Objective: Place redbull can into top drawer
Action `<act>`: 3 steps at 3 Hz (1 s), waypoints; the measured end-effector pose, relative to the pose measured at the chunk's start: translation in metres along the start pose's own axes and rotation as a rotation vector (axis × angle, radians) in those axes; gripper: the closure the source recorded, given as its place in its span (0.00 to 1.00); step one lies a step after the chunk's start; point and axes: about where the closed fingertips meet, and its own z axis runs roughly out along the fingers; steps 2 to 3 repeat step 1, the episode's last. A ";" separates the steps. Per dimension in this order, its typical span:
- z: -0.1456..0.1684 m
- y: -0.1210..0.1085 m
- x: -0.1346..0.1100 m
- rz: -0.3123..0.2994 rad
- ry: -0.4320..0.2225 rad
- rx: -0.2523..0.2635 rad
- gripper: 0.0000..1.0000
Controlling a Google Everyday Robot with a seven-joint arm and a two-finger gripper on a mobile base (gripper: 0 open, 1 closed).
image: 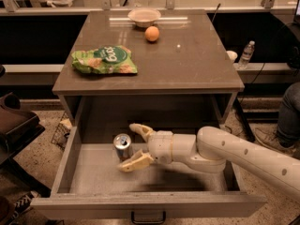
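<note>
1 redbull can upright in top drawer; gripper spread wide, flanking it; release step, likely; next: withdraw without tipping can

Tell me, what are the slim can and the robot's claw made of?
The slim blue-and-silver redbull can, standing in the grey-brown top drawer, looks like thin metal: shiny silver top. The cream claw, open around it, seems matte plastic, though I can't be sure.
</note>
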 end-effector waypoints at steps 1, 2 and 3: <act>0.000 0.000 0.000 0.000 0.000 0.000 0.00; 0.000 0.000 0.000 0.000 0.000 0.000 0.00; 0.000 0.000 0.000 0.000 0.000 0.000 0.00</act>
